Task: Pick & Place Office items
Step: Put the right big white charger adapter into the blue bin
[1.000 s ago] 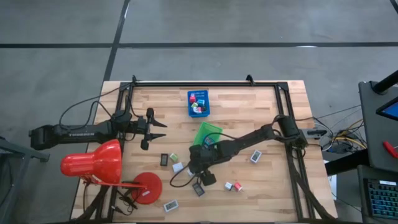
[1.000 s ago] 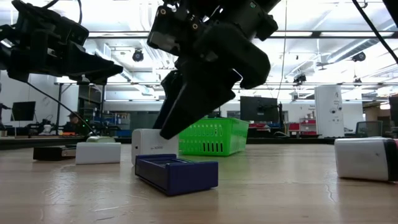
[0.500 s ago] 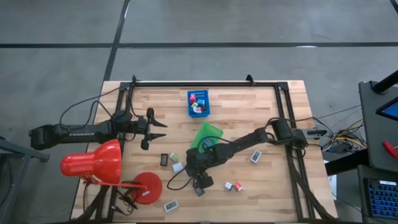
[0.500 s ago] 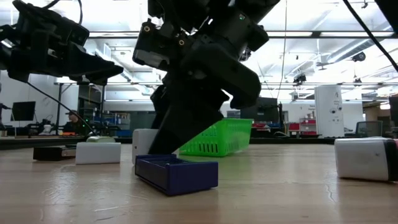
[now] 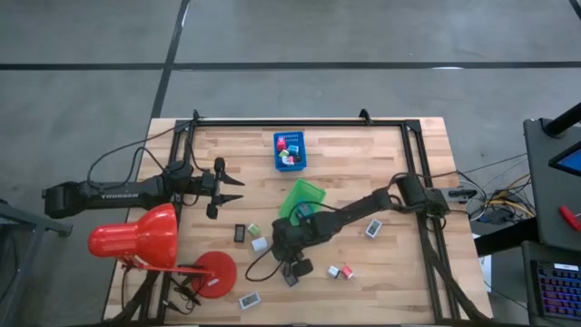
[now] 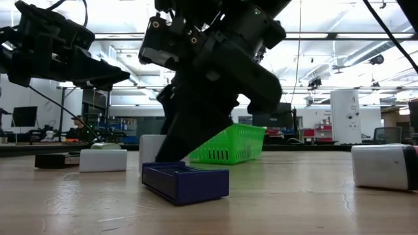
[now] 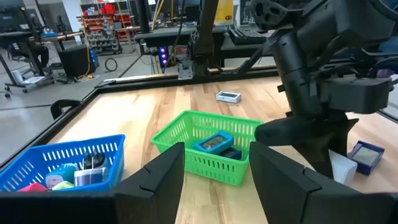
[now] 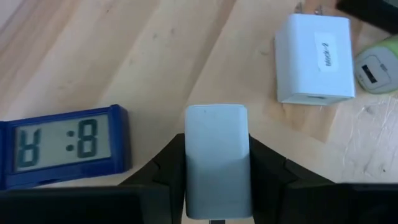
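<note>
My right gripper (image 5: 289,261) is down at the table between a blue digital clock (image 8: 62,146) and a white charger plug (image 8: 314,59). It is shut on a small white block (image 8: 217,158), which also shows in the low view (image 6: 150,153) beside the clock (image 6: 186,184). A pale green piece (image 8: 379,65) lies just beyond the charger. My left gripper (image 5: 231,188) hangs open above the table's left part and touches nothing. More small items lie flat on the wood, such as a white one (image 5: 373,228) and a pink-red one (image 5: 345,272). My right gripper pinches the white block between its two fingers, one on each long side (image 8: 189,162). The fingers come from above, slanting down toward the near left, and lie along the block. The block's lower end stands on the table (image 6: 149,166).
A green basket (image 5: 302,194) with items in it sits under my right forearm, and a blue basket (image 5: 290,152) stands farther back. A red desk lamp (image 5: 136,238) with its round base (image 5: 214,274) fills the near left corner. A black frame (image 5: 300,122) borders the table.
My right gripper has come down and moved toward the table's near left, from above the white block to table level, with its fingers around the block. The clock and the charger have stayed where they were.
</note>
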Controlling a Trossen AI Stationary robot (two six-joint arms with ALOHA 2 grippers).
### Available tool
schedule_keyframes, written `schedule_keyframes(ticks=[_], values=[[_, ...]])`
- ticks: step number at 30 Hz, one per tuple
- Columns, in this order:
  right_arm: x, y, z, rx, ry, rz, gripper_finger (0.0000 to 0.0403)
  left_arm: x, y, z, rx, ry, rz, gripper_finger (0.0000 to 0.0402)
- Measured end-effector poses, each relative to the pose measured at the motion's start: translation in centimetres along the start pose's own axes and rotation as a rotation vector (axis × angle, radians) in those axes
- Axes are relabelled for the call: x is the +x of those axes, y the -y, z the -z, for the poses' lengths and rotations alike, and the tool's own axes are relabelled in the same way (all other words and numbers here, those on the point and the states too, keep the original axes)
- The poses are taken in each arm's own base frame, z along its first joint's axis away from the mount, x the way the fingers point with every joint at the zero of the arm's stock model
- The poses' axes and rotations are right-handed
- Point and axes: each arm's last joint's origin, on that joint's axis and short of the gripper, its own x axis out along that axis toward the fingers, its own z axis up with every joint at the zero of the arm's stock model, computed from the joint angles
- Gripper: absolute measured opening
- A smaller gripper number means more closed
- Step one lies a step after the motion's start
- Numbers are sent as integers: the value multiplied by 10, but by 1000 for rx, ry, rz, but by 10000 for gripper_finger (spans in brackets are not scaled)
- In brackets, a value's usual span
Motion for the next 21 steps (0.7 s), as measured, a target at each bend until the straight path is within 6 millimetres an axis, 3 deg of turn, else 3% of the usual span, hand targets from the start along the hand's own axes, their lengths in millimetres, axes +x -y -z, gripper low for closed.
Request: schedule_keyframes(ticks=[7, 21], values=[[-4, -5, -4, -17, 19, 24, 111, 0, 0, 0, 0, 0, 0, 184], [-13, -5, -38, -150, 363, 39, 111, 0, 0, 1, 2, -2, 0, 184]])
